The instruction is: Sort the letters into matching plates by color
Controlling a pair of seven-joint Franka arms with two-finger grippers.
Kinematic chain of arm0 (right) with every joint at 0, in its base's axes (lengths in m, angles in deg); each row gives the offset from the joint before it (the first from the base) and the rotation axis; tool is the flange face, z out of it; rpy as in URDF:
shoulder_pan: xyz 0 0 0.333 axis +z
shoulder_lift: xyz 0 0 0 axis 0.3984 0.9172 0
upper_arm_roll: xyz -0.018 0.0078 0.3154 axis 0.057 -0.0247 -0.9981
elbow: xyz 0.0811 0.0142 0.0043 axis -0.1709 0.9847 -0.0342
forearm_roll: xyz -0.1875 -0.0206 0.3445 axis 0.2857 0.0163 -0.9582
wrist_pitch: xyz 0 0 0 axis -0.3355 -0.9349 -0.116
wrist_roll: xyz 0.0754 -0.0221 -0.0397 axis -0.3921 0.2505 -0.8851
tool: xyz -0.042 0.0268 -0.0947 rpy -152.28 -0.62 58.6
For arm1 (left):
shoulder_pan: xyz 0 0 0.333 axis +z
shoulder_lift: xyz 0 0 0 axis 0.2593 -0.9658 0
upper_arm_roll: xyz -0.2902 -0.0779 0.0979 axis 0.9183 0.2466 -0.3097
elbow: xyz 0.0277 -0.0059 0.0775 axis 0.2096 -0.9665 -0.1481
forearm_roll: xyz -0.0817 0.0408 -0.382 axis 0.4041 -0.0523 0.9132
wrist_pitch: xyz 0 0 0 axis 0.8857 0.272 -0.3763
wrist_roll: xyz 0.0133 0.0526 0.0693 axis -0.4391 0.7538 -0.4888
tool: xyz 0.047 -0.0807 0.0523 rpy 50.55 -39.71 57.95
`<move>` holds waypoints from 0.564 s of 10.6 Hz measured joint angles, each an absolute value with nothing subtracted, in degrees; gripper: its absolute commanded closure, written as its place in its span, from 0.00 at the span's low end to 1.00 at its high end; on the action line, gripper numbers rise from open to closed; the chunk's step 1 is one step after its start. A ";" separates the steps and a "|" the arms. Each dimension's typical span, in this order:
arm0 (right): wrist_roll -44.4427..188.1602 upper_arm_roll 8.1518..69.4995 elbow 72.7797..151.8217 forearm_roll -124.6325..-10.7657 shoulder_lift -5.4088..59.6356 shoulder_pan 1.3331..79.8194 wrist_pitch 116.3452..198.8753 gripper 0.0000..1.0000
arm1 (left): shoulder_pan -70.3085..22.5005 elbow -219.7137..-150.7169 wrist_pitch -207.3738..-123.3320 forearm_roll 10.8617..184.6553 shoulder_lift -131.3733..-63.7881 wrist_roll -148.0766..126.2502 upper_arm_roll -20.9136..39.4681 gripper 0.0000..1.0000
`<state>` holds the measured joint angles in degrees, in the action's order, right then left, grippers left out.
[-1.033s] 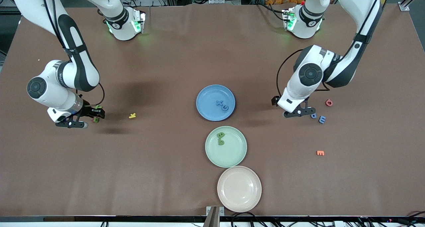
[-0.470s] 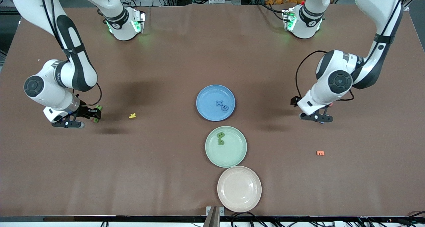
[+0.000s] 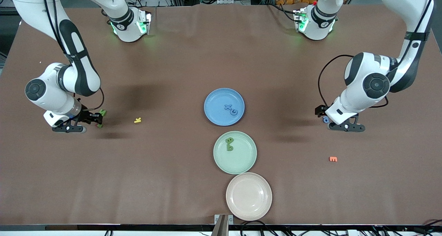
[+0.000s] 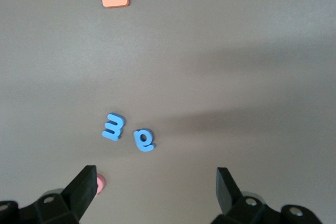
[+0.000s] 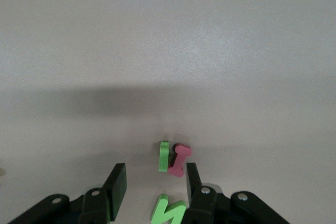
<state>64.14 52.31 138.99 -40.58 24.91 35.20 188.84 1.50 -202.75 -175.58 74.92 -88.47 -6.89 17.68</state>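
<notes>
My left gripper [image 3: 340, 124] is open and empty, well above two blue letters [image 4: 113, 126] [image 4: 143, 140] near the left arm's end of the table; one blue letter [image 3: 325, 119] shows beside the hand. My right gripper [image 5: 155, 184] is open near the right arm's end [image 3: 97, 119], with a flat green letter N [image 5: 169, 209] between its fingers and a green letter on edge [image 5: 164, 156] just past the tips. The blue plate [image 3: 214, 101] holds two blue letters [image 3: 228, 107]. The green plate [image 3: 241, 160] holds two green letters [image 3: 229, 141].
A pink letter I [image 5: 179, 160] leans against the green letter on edge. A red letter [image 4: 100, 183] lies by one left finger. An orange letter [image 3: 333, 158], a yellow letter [image 3: 137, 120] and a beige-pink plate [image 3: 248, 196] lie on the brown table.
My left arm has swung toward its end of the table and now covers most of the blue and red letters. My right gripper has shifted slightly toward its end, by the green letters.
</notes>
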 measured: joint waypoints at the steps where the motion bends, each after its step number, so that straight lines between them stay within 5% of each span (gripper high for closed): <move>1: 64.14 52.31 139.05 -40.58 25.58 35.29 189.60 0.46 | 2.35 -202.75 -175.34 74.92 -88.44 -8.72 17.68 0.00; 6: 64.14 52.31 139.06 -40.68 27.71 35.44 192.38 0.53 | 7.92 -202.86 -174.92 74.92 -88.45 -22.74 17.66 0.00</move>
